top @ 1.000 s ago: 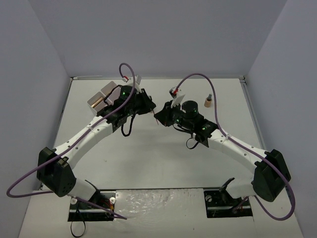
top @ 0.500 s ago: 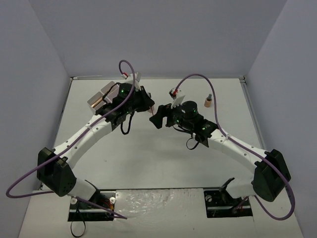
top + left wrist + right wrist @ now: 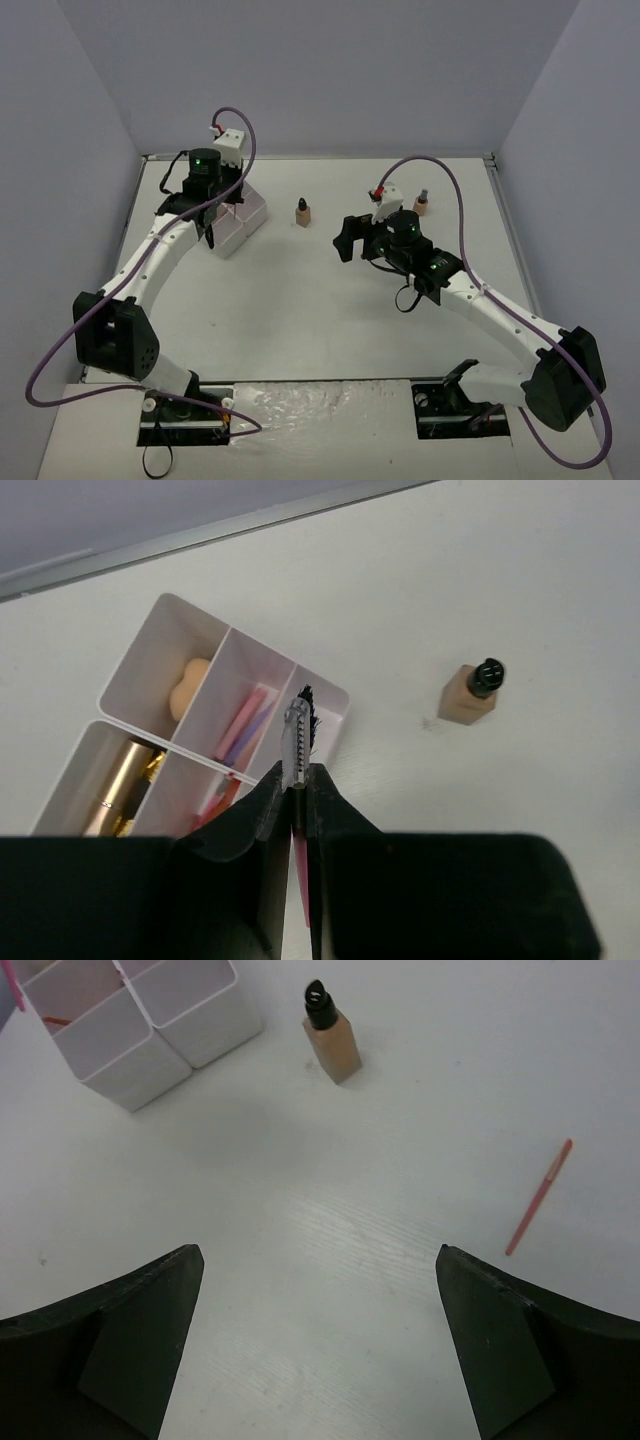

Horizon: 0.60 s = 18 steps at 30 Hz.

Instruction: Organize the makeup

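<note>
Your left gripper (image 3: 293, 783) is clenched on a thin brush-tipped wand (image 3: 298, 730), pinched near its middle, above the box (image 3: 133, 662). In the box a sponge (image 3: 187, 685), pink sticks (image 3: 243, 725) and a gold lipstick (image 3: 122, 780) lie in separate compartments. The wand looks light and stiff but slick and narrow, so it may twist in the pinch. Let it go low over a compartment.

Your right gripper (image 3: 318, 1305) is released, jaws wide, over the table (image 3: 330, 1210). Ahead of it a bottle (image 3: 331, 1038) stands upright near the box. It is probably rigid and tippy, so take it across the tan body, not the cap. A loose stick (image 3: 538, 1198) lies flat, well apart; pinch it mid-length.
</note>
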Motion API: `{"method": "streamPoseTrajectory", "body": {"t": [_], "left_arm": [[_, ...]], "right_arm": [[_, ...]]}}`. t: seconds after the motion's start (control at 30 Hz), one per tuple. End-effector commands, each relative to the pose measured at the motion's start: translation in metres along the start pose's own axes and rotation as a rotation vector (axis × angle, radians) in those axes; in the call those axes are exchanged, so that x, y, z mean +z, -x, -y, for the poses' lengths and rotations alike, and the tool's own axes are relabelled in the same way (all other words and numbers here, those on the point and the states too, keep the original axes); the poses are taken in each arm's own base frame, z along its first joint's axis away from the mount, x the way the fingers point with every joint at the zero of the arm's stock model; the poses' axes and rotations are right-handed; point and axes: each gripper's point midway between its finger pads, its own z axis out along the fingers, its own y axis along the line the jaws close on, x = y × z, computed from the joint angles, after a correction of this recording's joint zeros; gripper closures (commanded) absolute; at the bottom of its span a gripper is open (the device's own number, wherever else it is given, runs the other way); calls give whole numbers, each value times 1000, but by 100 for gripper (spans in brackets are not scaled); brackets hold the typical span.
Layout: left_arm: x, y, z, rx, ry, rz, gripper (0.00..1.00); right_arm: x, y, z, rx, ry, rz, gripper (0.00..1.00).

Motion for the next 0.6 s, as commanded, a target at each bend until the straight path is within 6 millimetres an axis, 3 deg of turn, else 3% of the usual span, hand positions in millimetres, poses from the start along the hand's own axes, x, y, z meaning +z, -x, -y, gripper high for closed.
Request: {"method": "streamPoseTrajectory", "body": {"t": [0.0, 0.27, 0.57], "left_arm": [[9, 39, -36, 253, 37, 126, 100], [35, 32, -72, 314, 81, 175, 100], [55, 2, -92, 286, 92, 162, 94]], "right_arm": [[-8, 6, 19, 5, -57, 33, 0], [-9, -3, 31, 9, -83, 12, 0], [-4, -13, 43, 9, -117, -18, 0]]}}
